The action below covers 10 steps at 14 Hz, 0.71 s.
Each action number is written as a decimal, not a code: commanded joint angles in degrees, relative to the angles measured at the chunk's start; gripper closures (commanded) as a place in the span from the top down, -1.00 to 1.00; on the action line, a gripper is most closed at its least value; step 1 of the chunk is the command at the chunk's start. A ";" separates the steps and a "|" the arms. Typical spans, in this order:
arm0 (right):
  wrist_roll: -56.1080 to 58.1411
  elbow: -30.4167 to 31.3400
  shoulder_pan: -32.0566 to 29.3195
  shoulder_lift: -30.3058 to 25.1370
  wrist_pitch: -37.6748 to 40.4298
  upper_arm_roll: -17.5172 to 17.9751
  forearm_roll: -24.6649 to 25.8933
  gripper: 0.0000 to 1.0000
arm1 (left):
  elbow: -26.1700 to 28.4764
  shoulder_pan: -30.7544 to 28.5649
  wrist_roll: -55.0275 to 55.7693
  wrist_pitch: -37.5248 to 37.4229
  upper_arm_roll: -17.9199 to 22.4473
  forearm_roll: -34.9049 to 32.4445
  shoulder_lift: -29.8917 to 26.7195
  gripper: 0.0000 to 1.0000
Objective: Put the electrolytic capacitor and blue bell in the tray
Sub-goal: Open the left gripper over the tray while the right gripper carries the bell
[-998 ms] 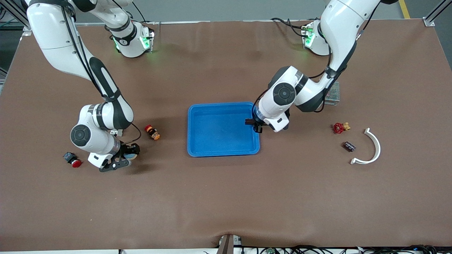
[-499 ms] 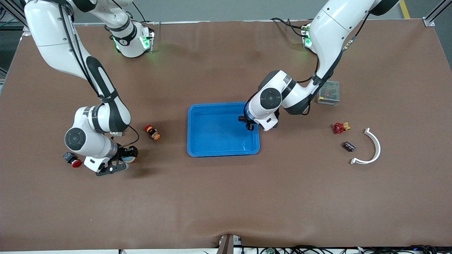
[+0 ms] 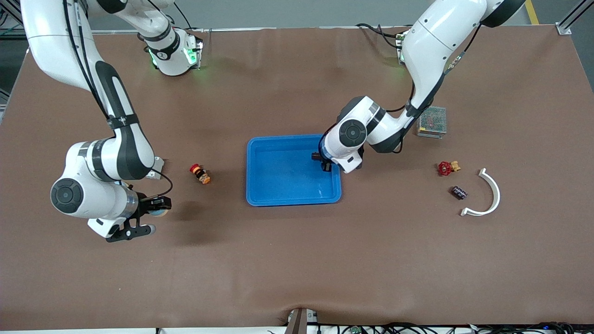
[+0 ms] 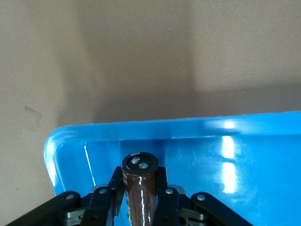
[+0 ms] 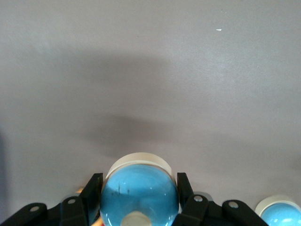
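Note:
The bright-blue tray (image 3: 284,174) lies mid-table. My left gripper (image 3: 325,164) hangs over the tray's corner toward the left arm's end, shut on a brown electrolytic capacitor (image 3: 321,158). In the left wrist view the capacitor (image 4: 139,190) stands between the gripper's (image 4: 139,178) fingers, above the tray's floor (image 4: 211,160). My right gripper (image 3: 149,215) is raised over bare mat toward the right arm's end, shut on the blue bell (image 3: 160,212). In the right wrist view the blue bell (image 5: 139,200), with its white base, fills the gripper (image 5: 138,189).
A red-and-orange button (image 3: 200,174) lies between the right gripper and the tray. Toward the left arm's end lie a metal mesh box (image 3: 431,121), a red valve (image 3: 446,168), a small dark cylinder (image 3: 459,192) and a white curved piece (image 3: 488,195). A second blue dome (image 5: 280,213) shows in the right wrist view.
My right gripper has risen with the bell and moved toward the right arm's end; the arm now hides a small red-capped part. My left gripper has moved farther in over the tray with the capacitor.

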<state>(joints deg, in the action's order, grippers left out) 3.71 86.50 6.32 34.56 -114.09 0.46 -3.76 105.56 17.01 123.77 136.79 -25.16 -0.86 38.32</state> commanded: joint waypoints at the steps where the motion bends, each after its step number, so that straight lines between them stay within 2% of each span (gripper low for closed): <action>1: -9.92 -0.46 3.60 -1.95 2.38 -0.02 -0.81 0.00 | -1.06 0.56 0.51 0.49 0.64 -0.89 1.15 0.37; 2: -13.26 -0.55 5.00 -2.48 3.08 -0.02 -0.81 0.00 | -1.06 0.13 0.50 0.32 0.73 -1.24 0.97 0.99; 5: -22.49 -0.55 8.70 -3.45 3.44 -0.02 -0.81 0.00 | -2.36 -0.40 0.59 -0.47 0.73 -1.86 0.18 1.00; 8: -31.19 -0.55 12.83 -3.71 3.44 -0.02 -0.90 0.00 | -7.89 -1.11 0.59 -6.51 0.73 -2.12 -0.08 1.00; 10: -35.86 -0.55 15.20 -3.71 3.35 -0.02 -0.90 0.00 | -11.15 -1.19 0.50 -9.95 0.81 -4.74 -0.17 1.00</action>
<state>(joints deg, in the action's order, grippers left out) -27.68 85.67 19.49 31.81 -111.46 0.85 -3.82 97.68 15.73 123.77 130.87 -24.51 -2.83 38.68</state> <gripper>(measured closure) 0.317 0.000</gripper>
